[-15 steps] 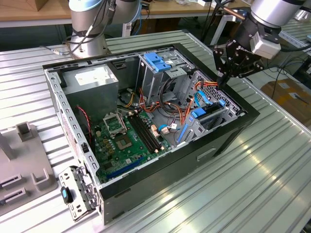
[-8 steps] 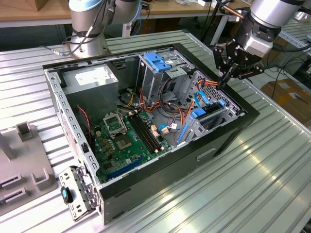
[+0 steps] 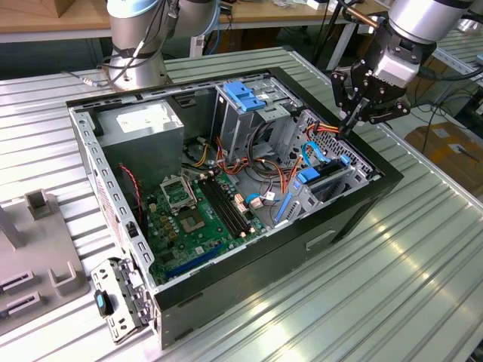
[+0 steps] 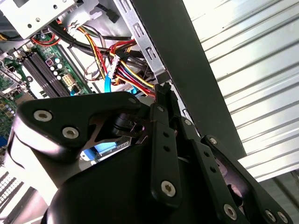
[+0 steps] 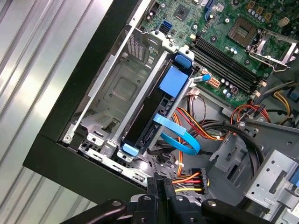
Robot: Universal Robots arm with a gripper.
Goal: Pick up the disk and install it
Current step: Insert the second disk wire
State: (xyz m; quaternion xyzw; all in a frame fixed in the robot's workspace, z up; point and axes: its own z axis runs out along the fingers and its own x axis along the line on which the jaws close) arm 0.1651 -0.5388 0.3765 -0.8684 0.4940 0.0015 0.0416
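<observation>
Gripper (image 3: 349, 124) over the corner of the open case (image 3: 355, 219) that lies toward the exterior view's right. Its fingers are nearly closed, and a red-yellow wire bundle is visible between them in both wrist views.

Disk (image 3: 309, 178) inside the case, standing on edge in the grey bay (image 5: 117, 88) just inside the black side wall. Its blue carrier frame marks both ends, with a blue pad near one of them.

Key relation: the disk lies below the fingertips and slightly toward the exterior view's left of them — near, but apart and not touched. In the first wrist view the closed tips (image 5: 160, 184) point down at the end of the bay nearest the corner, where the disk (image 5: 173, 80) stretches away from them toward the motherboard (image 5: 224, 28).

Long axis: parallel to the side wall, so the disk runs lengthwise away from the gripper rather than across it.

Obstacles: a blue ribbon cable (image 5: 182, 135) loops beside the disk, and the red-yellow wire bundle (image 5: 189, 179) is held between the fingertips.

Judged status: the disk appears already seated in its bay — the gripper holds the wire bundle above it.
</observation>
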